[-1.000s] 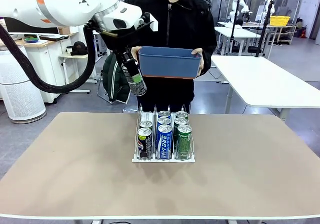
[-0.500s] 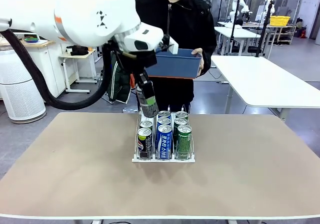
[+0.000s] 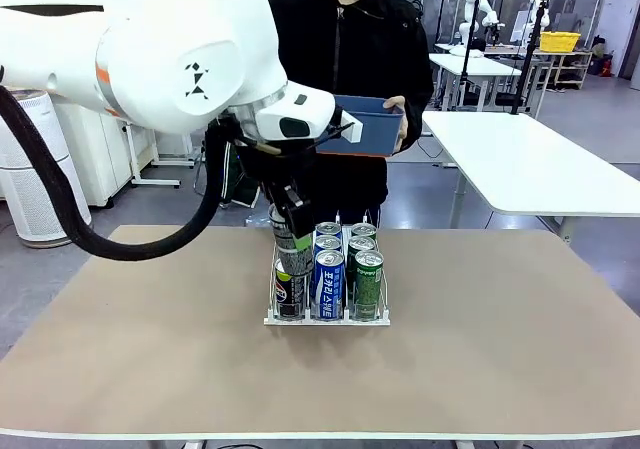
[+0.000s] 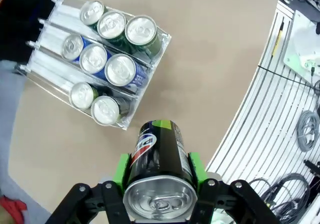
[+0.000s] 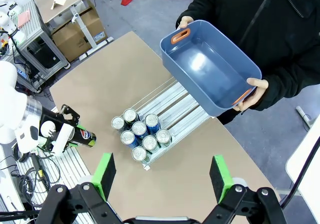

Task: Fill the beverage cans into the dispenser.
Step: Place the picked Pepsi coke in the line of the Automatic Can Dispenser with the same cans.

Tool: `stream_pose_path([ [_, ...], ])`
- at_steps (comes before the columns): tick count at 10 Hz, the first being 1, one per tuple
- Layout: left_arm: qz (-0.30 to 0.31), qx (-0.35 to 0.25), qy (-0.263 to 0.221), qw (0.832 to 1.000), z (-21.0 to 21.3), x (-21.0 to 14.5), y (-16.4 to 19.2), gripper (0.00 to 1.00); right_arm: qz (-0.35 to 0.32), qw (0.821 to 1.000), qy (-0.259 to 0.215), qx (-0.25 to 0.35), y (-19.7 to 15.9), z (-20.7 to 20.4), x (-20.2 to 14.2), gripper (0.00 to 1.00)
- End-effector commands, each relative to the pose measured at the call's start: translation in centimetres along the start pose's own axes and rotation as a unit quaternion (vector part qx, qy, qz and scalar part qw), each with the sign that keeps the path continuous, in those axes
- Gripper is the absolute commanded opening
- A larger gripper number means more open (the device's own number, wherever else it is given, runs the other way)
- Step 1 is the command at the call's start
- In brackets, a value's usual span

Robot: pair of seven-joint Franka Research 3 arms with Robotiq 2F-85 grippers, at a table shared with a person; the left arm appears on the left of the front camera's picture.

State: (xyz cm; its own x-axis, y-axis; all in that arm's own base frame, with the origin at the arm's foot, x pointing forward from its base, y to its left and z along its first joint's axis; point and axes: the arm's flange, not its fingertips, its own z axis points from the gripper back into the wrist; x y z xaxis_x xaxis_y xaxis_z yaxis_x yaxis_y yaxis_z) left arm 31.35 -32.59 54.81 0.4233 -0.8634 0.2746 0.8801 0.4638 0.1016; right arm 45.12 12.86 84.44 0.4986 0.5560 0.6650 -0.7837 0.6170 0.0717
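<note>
While the left gripper is clamped on a black can, green pads on both sides of the can body, the can's silver top faces the wrist camera and its base points toward the counter. From the front, the held can sits tilted just over the left lane of the dispenser, overlapping the cans already there; can't tell if it touches them. Dispenser load in the left wrist view: two black cans in the lane nearest the gripper, three blue-and-white cans in the middle lane, three green cans in the far lane, all upright and packed toward one end. Right gripper hangs high above the counter, jaws wide apart, holding nothing, well clear of the dispenser below. Person at the far side holds a blue bin in both hands above the counter edge, tipped toward the robot in the right wrist view.
</note>
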Motion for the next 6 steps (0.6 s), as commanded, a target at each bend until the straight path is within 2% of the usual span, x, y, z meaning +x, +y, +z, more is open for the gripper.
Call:
stream_pose_path([
  [1,0.061,0.011,0.006,0.998,-0.7,-0.5,-1.2,0.58,0.001,1.000,0.001,0.001,0.1,0.1,0.0,1.00],
  [3,0.092,-0.014,-0.011,0.996,-2.3,-1.3,-1.0,0.58,0.001,1.000,0.001,0.001,0.1,0.1,0.0,1.00],
  [4,0.102,-0.044,-0.034,0.993,-2.6,-1.2,-0.8,0.58,0.001,1.000,0.001,0.001,0.1,0.1,0.0,1.00],
  [5,0.073,-0.004,0.011,0.997,-1.7,-0.9,-1.0,0.58,0.001,1.000,0.001,0.001,0.1,0.1,0.0,1.00],
  [6,0.073,-0.004,0.011,0.997,-1.7,-0.9,-1.0,0.58,0.001,1.000,0.001,0.001,0.1,0.1,0.0,1.00],
])
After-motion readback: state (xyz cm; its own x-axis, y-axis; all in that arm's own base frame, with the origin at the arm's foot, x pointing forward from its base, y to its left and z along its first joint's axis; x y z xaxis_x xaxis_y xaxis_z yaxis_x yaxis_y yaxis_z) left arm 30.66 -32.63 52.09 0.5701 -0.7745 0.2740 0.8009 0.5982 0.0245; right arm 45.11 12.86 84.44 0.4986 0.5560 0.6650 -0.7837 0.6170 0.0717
